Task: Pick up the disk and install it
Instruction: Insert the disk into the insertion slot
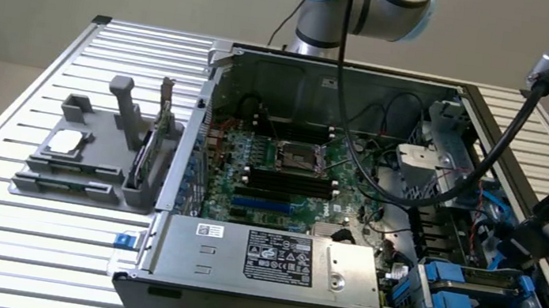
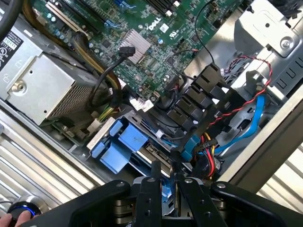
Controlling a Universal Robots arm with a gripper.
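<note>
My gripper (image 1: pixel 513 249) reaches down into the open computer case (image 1: pixel 217 126), at the drive bay on the exterior view's right. In the wrist view its two dark fingers (image 2: pixel 152 189) stand close together. A thin blue strip, part of the drive bay below, shows between them. Just beyond the gripper (image 2: pixel 166 174) lie the bay's blue plastic carriers (image 2: pixel 118 144) and a bundle of red, yellow and blue cables (image 2: pixel 210 151).
A grey labelled power-supply box (image 1: pixel 282 259) fills the case's near edge, with the green motherboard (image 1: pixel 284 163) behind it. A grey fixture (image 1: pixel 82 161) holding a small square chip stands on the slatted table at the exterior view's left. A fingertip (image 2: pixel 7 218) rests beside a blue-lit button (image 2: pixel 21 208).
</note>
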